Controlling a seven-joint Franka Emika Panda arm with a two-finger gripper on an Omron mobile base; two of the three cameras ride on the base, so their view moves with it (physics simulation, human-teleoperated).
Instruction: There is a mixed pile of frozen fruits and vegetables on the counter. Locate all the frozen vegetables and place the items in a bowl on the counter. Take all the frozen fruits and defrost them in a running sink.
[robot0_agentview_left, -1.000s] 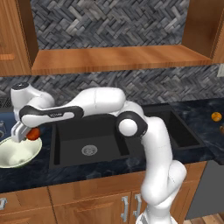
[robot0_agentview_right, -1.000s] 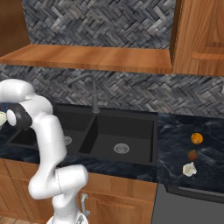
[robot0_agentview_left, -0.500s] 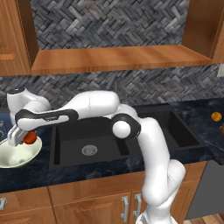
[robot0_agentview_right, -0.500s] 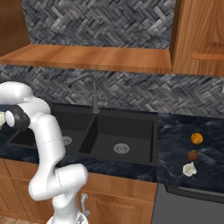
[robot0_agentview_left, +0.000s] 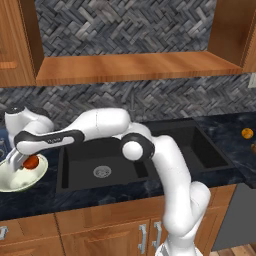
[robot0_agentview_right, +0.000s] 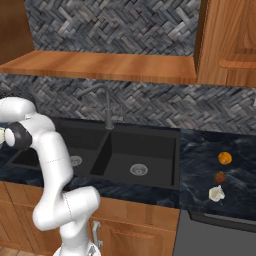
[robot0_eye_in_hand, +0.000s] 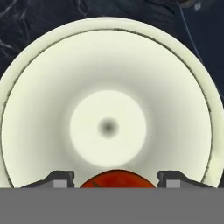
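We are holding the red tomato (robot0_agentview_left: 31, 162) between the two fingers of the gripper (robot0_agentview_left: 27, 162), jaws closed on it, and we are hanging it over the bowl (robot0_agentview_left: 31, 181) at the left end of the counter (robot0_agentview_left: 125, 187). In the hand view the tomato (robot0_eye_in_hand: 117, 178) is sitting at six o'clock between the fingertips (robot0_eye_in_hand: 59, 178), with the cream inside of the bowl (robot0_eye_in_hand: 39, 100) spreading out beneath and its centre lying toward twelve o'clock from the fruit. To do this step well, we judge that we should be nudging the hand a little toward that centre before letting go, so the ball is landing on the flat middle and not on the sloping wall near the rim, where it could roll. We should also be lowering close to the bowl floor first, then opening the fingers slowly and evenly, since a round ball dropped from height may bounce out. We cannot tell from these views how high the tomato is above the bowl. The sink (robot0_agentview_left: 150, 155) is lying to the right of the bowl. In the right base view three more pieces are waiting on the counter at three o'clock of the sink: an orange ball (robot0_agentview_right: 225, 158), a darker reddish one (robot0_agentview_right: 220, 176) and a pale garlic bulb (robot0_agentview_right: 216, 193).
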